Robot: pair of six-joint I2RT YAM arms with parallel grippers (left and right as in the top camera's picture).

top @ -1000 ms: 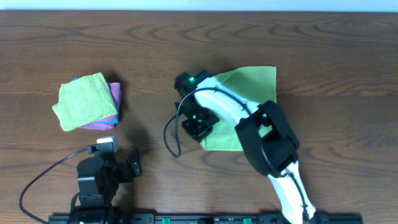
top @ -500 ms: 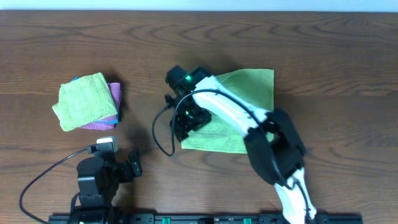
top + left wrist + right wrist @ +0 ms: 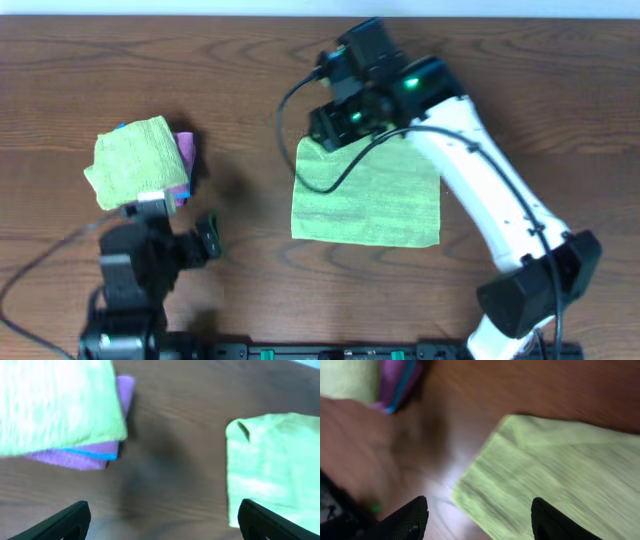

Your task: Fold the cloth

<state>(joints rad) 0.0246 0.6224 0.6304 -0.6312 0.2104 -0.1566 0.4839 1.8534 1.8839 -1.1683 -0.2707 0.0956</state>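
While my right gripper [image 3: 479, 505] hangs wide and empty over the far-left corner of the green cloth [image 3: 365, 195], nothing's gripped. My left gripper [image 3: 164, 507] is wide too, near the stack of folded cloths [image 3: 135, 160], probably set aside as done. Cloth lies flat, I'd say spread for folding. Dark wood table [image 3: 560, 110], room out of view.

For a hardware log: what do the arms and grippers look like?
The right arm has white links, black joints, a green light and a looping black cable. The left arm is black with a pale block. The left gripper and right gripper have black fingers.
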